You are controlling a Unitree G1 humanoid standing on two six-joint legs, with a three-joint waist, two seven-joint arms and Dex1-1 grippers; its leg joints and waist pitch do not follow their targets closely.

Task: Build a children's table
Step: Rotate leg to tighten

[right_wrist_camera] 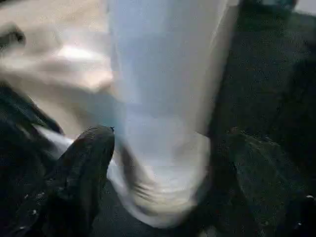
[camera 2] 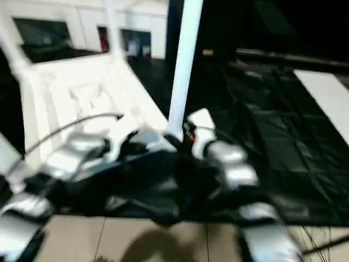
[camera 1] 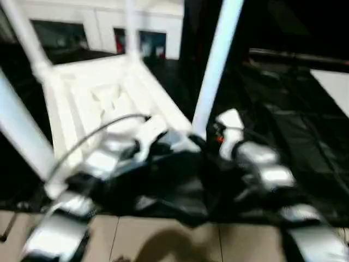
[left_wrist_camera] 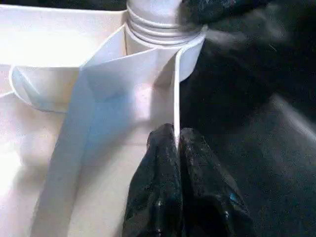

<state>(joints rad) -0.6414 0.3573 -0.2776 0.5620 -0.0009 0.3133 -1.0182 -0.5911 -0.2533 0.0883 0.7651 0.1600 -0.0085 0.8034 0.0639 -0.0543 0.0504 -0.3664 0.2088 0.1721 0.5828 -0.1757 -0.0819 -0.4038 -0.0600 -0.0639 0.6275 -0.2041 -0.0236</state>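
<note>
Silver forearms fill the near side of the scene, crossing over the front edge of the black-sheeted worktable (camera 2: 283, 164). On that worktable, toward its left side, the white tabletop (camera 1: 103, 103) lies upside down with its ribbed underside facing up. White tube legs stand in its corner sockets: one at the near right corner (camera 1: 215, 65), one at the far left corner (camera 1: 24, 35), one at the far right corner (camera 1: 130, 27), and another at the near left (camera 1: 19, 136).

Left gripper (left_wrist_camera: 177, 143) sits at the tabletop's near right corner, its two black fingers pinched shut on the thin upright side wall of the tabletop, just beside the corner socket (left_wrist_camera: 163, 44) where the leg's threaded end sits.

Right gripper (right_wrist_camera: 163, 168) is at the foot of that same near right leg, its fingers (right_wrist_camera: 84, 168) spread apart on either side of the tube; from the blurred close view I cannot tell whether they touch it.

A flat white board (camera 2: 327, 98) lies toward the worktable's right edge, well apart from the tabletop.
</note>
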